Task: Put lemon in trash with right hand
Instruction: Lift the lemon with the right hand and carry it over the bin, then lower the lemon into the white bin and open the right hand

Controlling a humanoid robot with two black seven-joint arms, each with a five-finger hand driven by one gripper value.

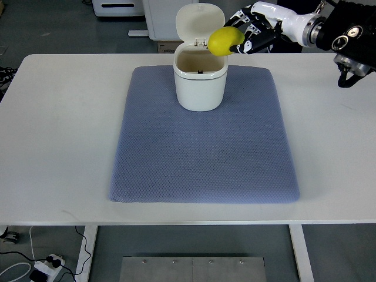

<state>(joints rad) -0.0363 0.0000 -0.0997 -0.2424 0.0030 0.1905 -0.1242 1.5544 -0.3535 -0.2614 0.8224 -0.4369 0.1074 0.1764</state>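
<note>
A yellow lemon (225, 40) is held in the air by my right hand (247, 36), whose black and white fingers are curled around it. The arm comes in from the upper right. The lemon hangs just over the right rim of a white trash bin (200, 87), which stands upright with its lid (198, 22) flipped open at the back. The bin's inside looks dark and shows nothing in it. The bin sits at the far middle of a blue-grey mat (202, 158). My left arm is not in the picture.
The mat lies on a white table (59, 135) whose front edge runs along the bottom. Behind the table stand white cabinets or machines (158, 14). Cables and a power strip (47, 267) lie on the floor at the lower left.
</note>
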